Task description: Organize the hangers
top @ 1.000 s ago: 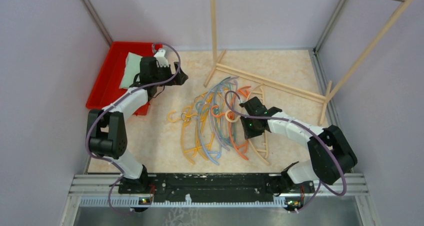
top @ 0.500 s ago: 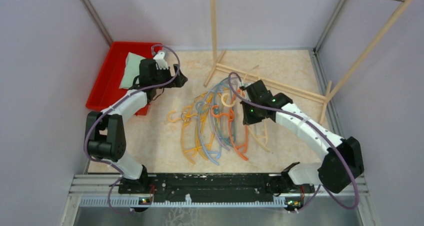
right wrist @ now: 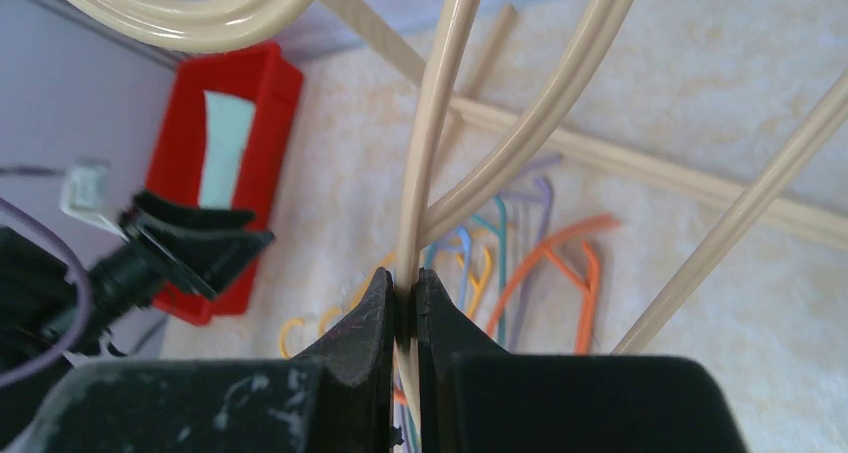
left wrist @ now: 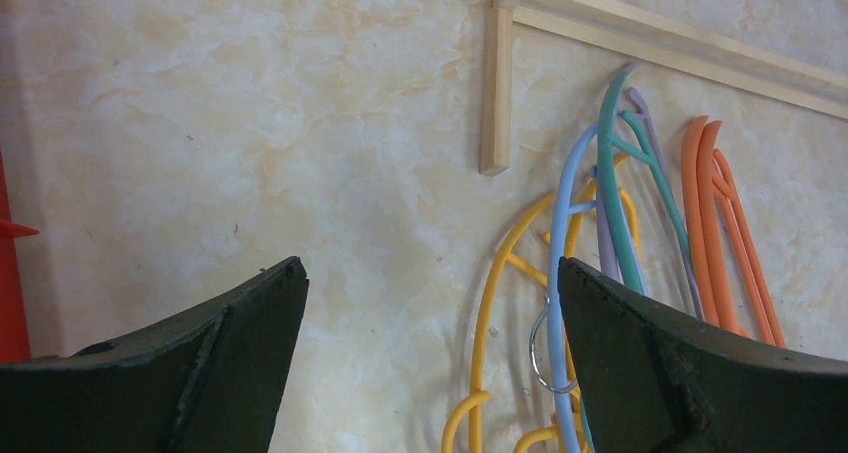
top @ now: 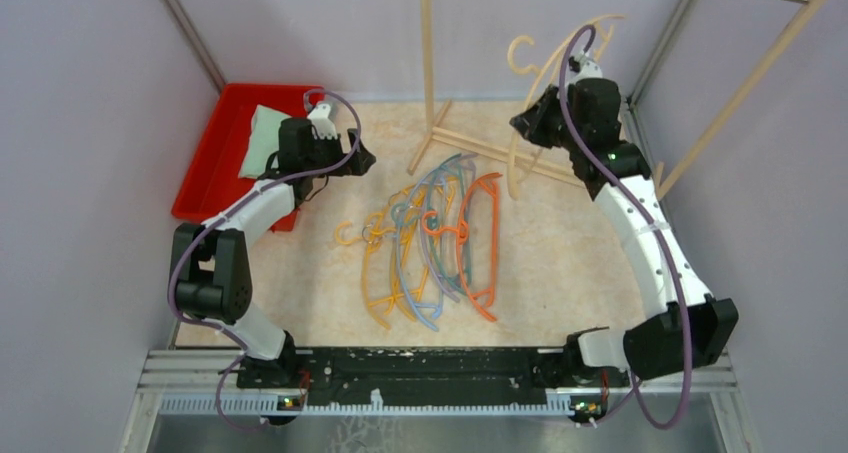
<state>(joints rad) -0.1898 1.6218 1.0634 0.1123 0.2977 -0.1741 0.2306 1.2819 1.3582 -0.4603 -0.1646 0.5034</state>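
Swung up toward the rack point(top: 428, 43), the right gripper point(right wrist: 402, 298) is pinching the beige hanger point(right wrist: 433, 143) by its thin rod, which looks light, springy and likely slippery. The left gripper point(left wrist: 430, 273) is hovering wide open near the other hangers point(top: 430, 243), lying heaped.

place: lab test cell | cues: plain enclosure walls point(top: 90, 123), bolted arm rail point(top: 420, 361)

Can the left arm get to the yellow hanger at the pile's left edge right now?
Probably yes. The left gripper hangs open, and the yellow hanger lies just ahead of it with nothing between. The right gripper holds the beige hanger high, well clear.
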